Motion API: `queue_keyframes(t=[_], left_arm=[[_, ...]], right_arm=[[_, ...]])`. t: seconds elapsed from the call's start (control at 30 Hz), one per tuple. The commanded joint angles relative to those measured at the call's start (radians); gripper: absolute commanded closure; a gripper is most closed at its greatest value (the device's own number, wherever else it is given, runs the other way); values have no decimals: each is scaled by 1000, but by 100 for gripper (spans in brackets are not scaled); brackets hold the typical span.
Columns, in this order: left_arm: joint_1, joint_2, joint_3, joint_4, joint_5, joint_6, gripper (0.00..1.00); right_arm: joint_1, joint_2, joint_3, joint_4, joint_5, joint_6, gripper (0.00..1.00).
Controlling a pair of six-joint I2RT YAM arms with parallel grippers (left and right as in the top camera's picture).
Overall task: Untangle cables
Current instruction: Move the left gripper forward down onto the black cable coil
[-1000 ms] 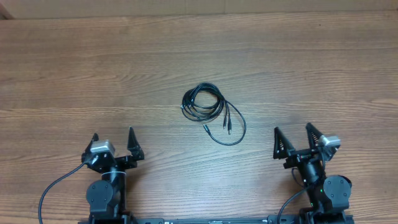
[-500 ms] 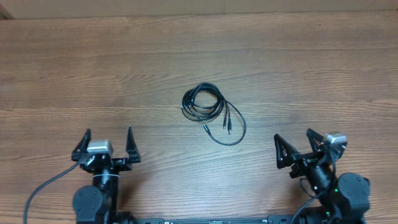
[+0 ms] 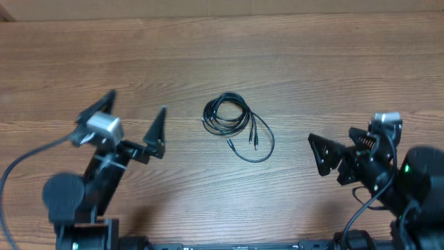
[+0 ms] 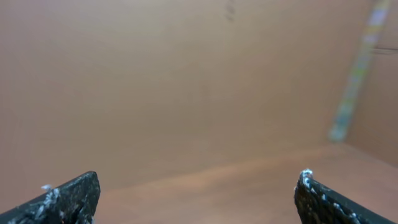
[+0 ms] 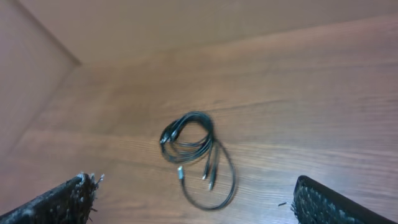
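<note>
Both arms have lifted and swung outward since earlier; my left fingers [image 3: 157, 128] and right fingers [image 3: 325, 151] are spread wide, empty. Tangled cables [image 3: 229, 127] lie coiled mid-tabletop [image 3: 277, 55], between them, untouched.

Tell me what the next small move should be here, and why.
Probably swing the left gripper toward the cables, aiming at the coil on its side. Both grippers stand open and empty, apart from the bundle, which lies tangled on the table. The right wrist view frames it; the left gripper has none of it in its own view.
</note>
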Motion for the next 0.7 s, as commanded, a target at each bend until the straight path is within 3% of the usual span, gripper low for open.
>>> queue_keyframes(t=[0.0, 0.23, 0.43, 0.57, 0.67], left_arm=[[-8, 101, 6, -23, 222, -93, 0], [-8, 251, 6, -163, 308, -126, 1], [-14, 375, 15, -68, 391, -273, 1], [-59, 492, 130, -93, 368, -309, 0], [-126, 602, 285, -179, 340, -259, 0]], right_arm=[[5, 114, 146, -95, -66, -10, 0], [5, 249, 277, -246, -63, -8, 0], [5, 279, 277, -238, -139, -5, 0], [4, 279, 277, -227, -140, -5, 0], [4, 285, 277, -229, -134, 1, 0]])
